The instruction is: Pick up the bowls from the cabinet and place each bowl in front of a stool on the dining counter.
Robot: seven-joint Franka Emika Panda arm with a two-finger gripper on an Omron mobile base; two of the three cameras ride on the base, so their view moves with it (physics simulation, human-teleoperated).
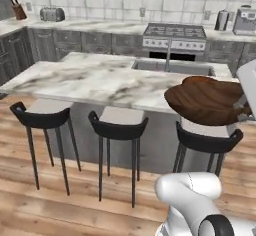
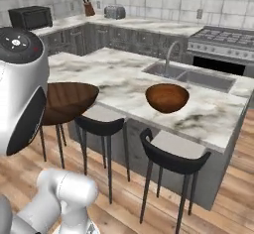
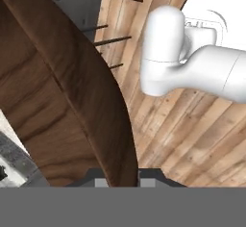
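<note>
Two wooden bowls can be seen. One dark brown bowl (image 1: 207, 100) is up in the air, roughly upright, at the near right edge of the long marble worktop (image 1: 95, 77). The claw (image 3: 121, 177) is squeezed tight on its rim. In the hand view the rim runs right down between the two claw tips, and the wood grain looks very big and close. In that view you also see the wood floor (image 3: 192, 139) far below.

The other bowl, a reddish-brown bowl (image 2: 167, 98), sits upright on the worktop, near the sink (image 2: 191, 77). The right base view shows it well. In the left base view the held bowl is in front of that spot.

Three stools (image 1: 45, 115) stand in a row along the near side of the worktop in the left base view. The held bowl hangs just above the right one. The right base view shows two stools clearly, and the reddish-brown bowl is on the worktop behind the right one.

One tap (image 2: 171, 52) stands by the sink. Far back, by the wall, there is one stove (image 1: 175, 37), one toaster (image 1: 52, 14) and one knife block (image 1: 19, 11).
</note>
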